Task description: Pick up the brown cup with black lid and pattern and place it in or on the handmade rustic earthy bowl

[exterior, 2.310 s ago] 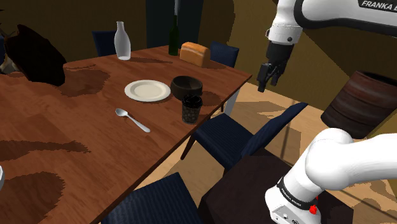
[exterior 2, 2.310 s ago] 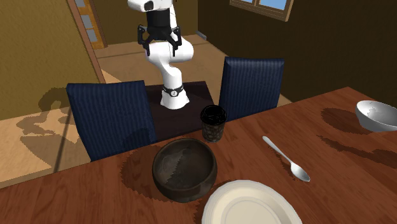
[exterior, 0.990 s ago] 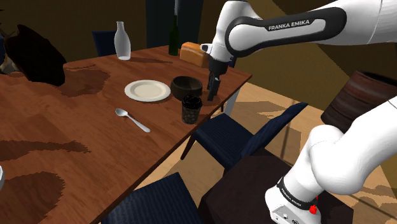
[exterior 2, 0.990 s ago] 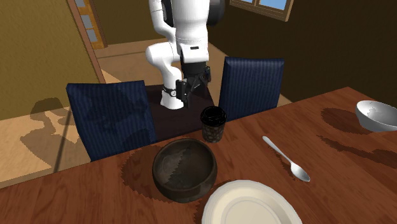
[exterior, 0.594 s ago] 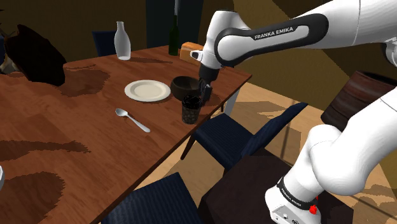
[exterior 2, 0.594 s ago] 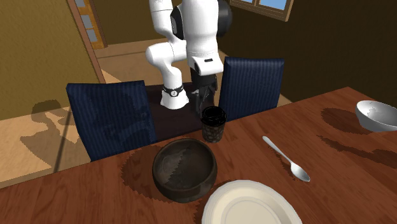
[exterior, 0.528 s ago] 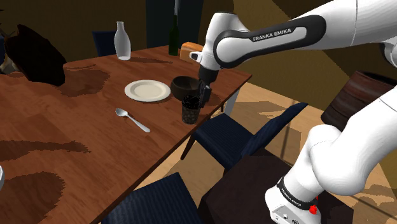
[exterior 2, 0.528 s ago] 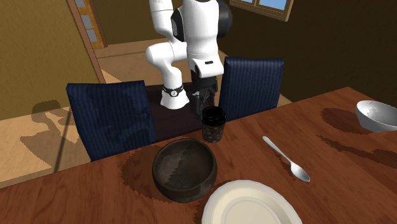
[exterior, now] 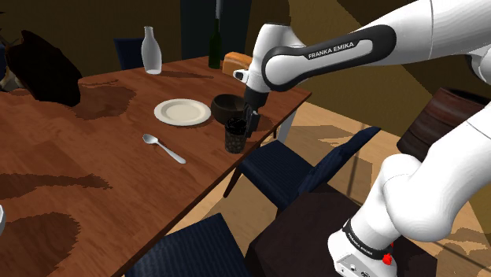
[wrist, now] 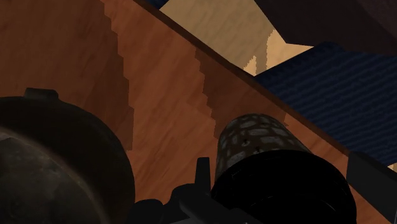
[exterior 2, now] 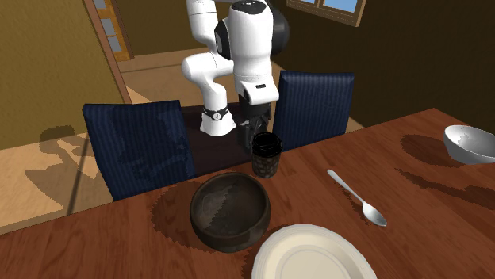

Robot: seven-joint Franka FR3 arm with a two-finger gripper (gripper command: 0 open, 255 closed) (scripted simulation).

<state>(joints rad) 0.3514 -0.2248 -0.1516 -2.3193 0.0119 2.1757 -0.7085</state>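
Arm [exterior: 330,55] swung in and lowered; jaws now down at cup [exterior: 234,138], straddling its top.

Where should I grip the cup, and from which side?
Take the cup by its patterned wall just under the lid, coming straight down from above: it stands upright by the table edge, and the bowl sits close beside it, so a sideways approach looks cramped.
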